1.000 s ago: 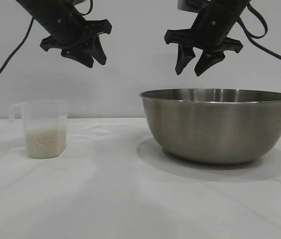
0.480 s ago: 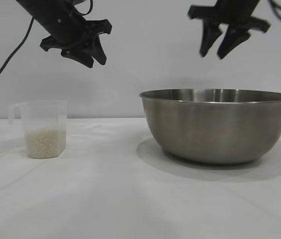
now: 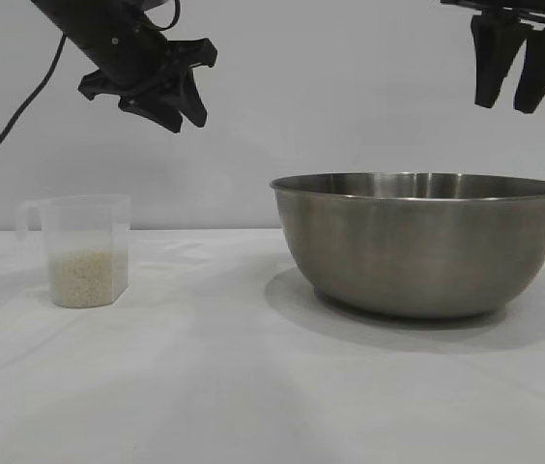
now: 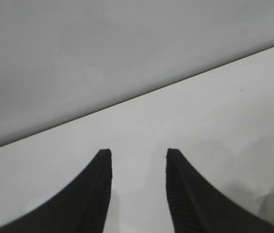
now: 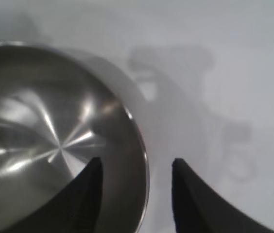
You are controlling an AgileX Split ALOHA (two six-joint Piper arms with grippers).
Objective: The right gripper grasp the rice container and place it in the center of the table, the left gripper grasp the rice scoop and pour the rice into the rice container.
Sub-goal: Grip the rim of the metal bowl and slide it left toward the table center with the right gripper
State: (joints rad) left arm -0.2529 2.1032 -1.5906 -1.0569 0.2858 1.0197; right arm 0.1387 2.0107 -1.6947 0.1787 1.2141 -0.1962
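The rice container (image 3: 422,242), a wide steel bowl, stands on the white table (image 3: 205,387) at the right. My right gripper (image 3: 509,104) hangs open and empty high above the bowl's right rim. In the right wrist view its gripper (image 5: 136,165) straddles the bowl's rim (image 5: 142,145) from well above, and the bowl is empty inside. The rice scoop (image 3: 81,249), a clear plastic cup with rice (image 3: 86,277) in its bottom, stands at the left. My left gripper (image 3: 184,114) hangs open and empty above and to the right of the scoop; its own view (image 4: 138,154) shows bare table, the grey wall and a bit of the bowl at the lower right edge.
A plain grey wall (image 3: 282,116) closes the back of the table. Bare tabletop lies between the scoop and the bowl and along the front.
My right gripper has risen and moved to the right, from above the bowl's middle to high above its right rim. The left arm, the bowl and the scoop have not moved.
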